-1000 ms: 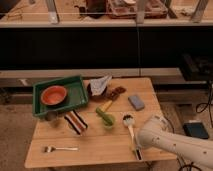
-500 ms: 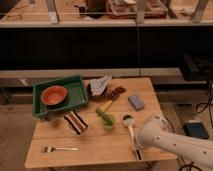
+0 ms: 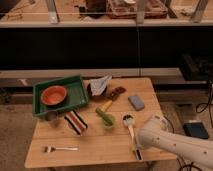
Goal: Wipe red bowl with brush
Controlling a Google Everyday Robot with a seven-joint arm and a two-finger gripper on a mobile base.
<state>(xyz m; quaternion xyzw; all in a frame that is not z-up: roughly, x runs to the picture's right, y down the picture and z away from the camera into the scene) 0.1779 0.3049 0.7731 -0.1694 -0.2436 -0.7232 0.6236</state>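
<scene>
Nearest us, the gripper (image 3: 142,146) sits at the table's (image 3: 95,146) front right by the brush's (image 3: 132,135) black end; spread or pinching, we cannot tell. The brush lies near-to-far, head pointing away. Far left, the red bowl (image 3: 53,95) rests in a green tray (image 3: 76,93)

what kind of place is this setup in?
Probably a robotics lab or workshop, not a home kitchen: a small wooden table staged with a green tray holding the red bowl, a cluttered workbench behind, cables on the floor. The pincer sits at the brush handle, front right.
</scene>
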